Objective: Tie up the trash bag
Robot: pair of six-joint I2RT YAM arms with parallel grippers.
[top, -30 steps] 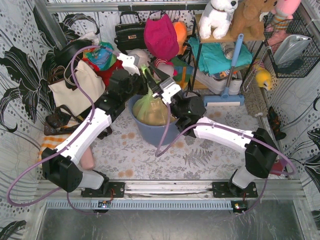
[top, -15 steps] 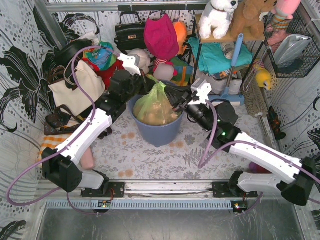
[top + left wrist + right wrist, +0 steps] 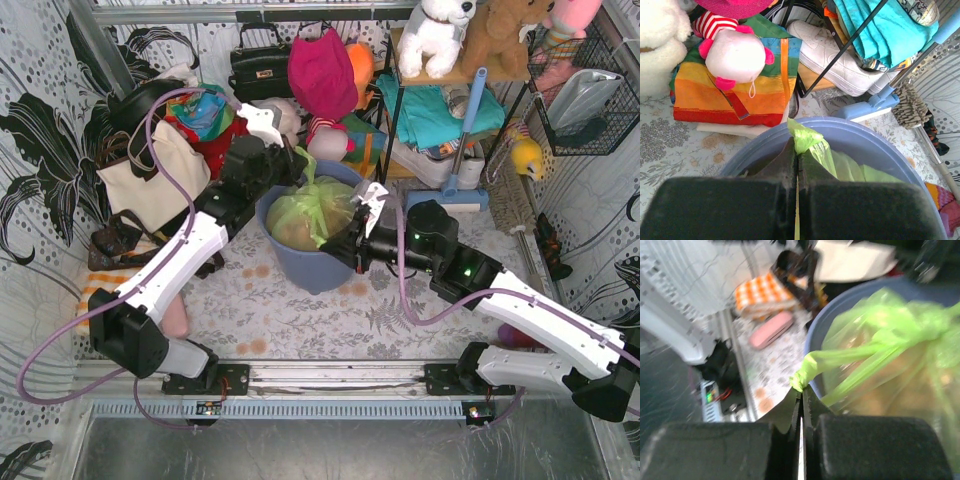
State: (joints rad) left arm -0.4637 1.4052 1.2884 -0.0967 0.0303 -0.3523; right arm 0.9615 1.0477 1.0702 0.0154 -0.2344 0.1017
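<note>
The lime-green trash bag (image 3: pixel 305 215) sits in the round blue-grey bin (image 3: pixel 300 262), brown paper showing through it. My left gripper (image 3: pixel 297 170) is at the bin's far rim, shut on a twisted end of the bag (image 3: pixel 807 137). My right gripper (image 3: pixel 352 238) is at the bin's front rim, shut on another twisted end of the bag (image 3: pixel 805 375), pulled taut from a gathered bunch at the bag's top (image 3: pixel 920 330). The right wrist view is blurred.
A cream tote bag (image 3: pixel 150 180) stands at the left. A shelf rack (image 3: pixel 440 110) with clothes, a mop (image 3: pixel 450 195) and toys stands behind and right of the bin. A rainbow cloth (image 3: pixel 735 85) and plush toy (image 3: pixel 735 55) lie behind the bin.
My right gripper has swung from above the bag out to the right and then to the bin's front rim, drawing a green strand with it. The bag's top is still raised.
</note>
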